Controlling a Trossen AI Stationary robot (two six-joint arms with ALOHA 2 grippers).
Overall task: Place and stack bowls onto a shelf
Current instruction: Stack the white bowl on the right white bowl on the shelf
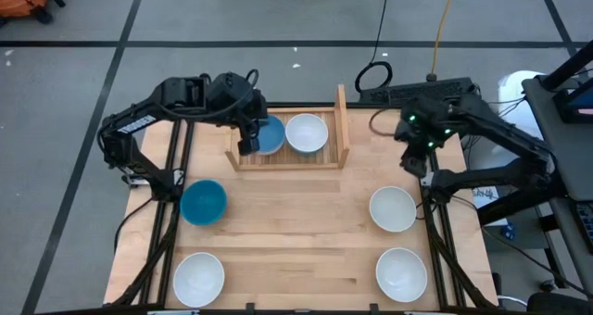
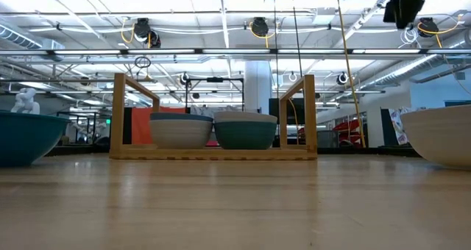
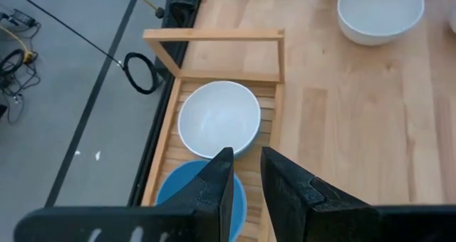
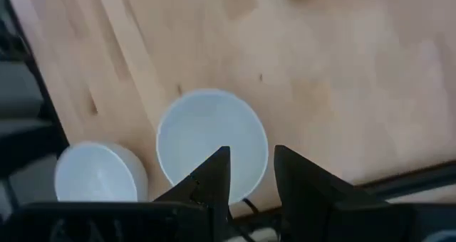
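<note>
The left hand (image 1: 248, 144) hovers over the blue bowl (image 1: 269, 135) in the shelf (image 1: 341, 120), fingers (image 3: 217, 188) parted by a narrow gap and holding nothing. A white bowl (image 1: 307, 133) sits upright just beyond it, touching the blue one. The right hand (image 4: 249, 174), slightly open and empty, hangs above another white bowl (image 4: 210, 139) on the bench (image 1: 296, 232).

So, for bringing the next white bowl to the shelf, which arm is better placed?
Probably the right. The right claw hovers open directly above a white bowl on the table's right side. The left claw is open over the blue bowl already on the shelf.
</note>
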